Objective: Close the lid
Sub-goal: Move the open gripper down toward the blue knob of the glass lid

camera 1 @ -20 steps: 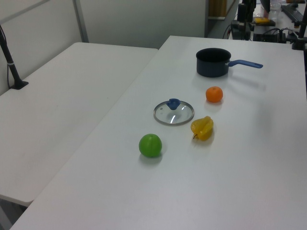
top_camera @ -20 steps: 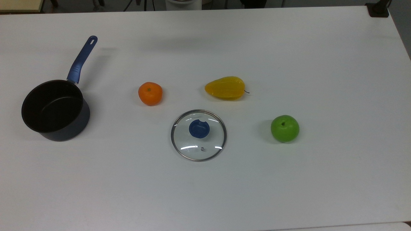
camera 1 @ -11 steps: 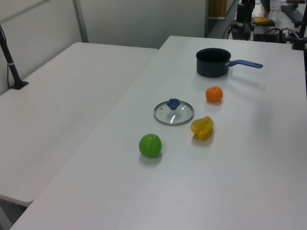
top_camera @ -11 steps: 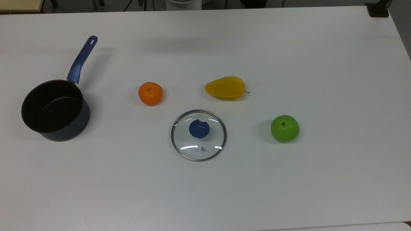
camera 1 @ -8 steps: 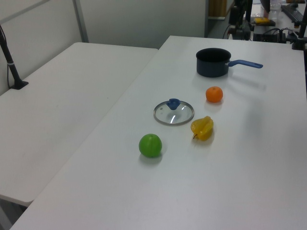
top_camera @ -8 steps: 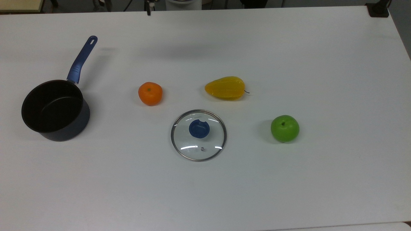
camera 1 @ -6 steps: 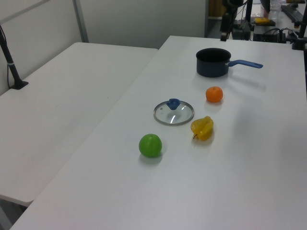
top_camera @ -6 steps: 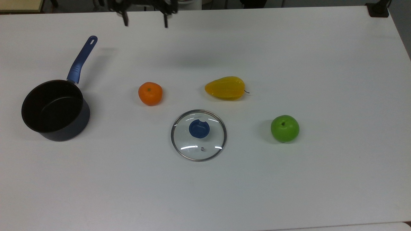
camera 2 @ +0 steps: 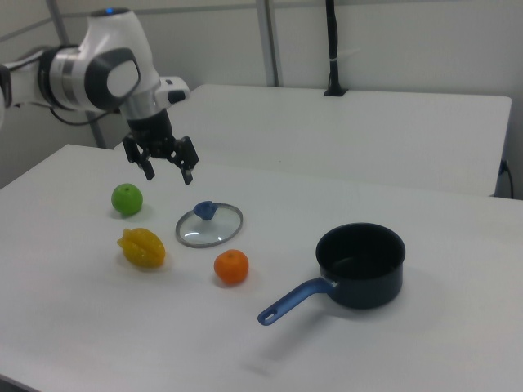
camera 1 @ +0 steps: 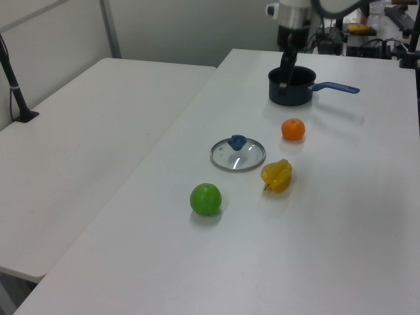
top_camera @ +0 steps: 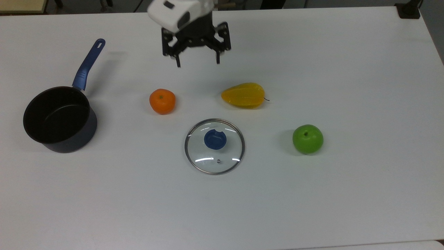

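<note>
The glass lid (top_camera: 214, 146) lies flat on the table (top_camera: 347, 69), knob up, below the gripper (top_camera: 198, 64) in the top view, between orange (top_camera: 162, 101) and green apple (top_camera: 307, 139). The gripper hangs wide open, empty. The saucepan (top_camera: 59, 119), well apart toward the top view's left, stands empty.

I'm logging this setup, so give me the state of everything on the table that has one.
lid: off the pan, flat on the table, knob up
saucepan: uncovered, upright, empty
gripper: open, empty, in the air
orange, yellow fruit, green apple: whole, each resting apart
</note>
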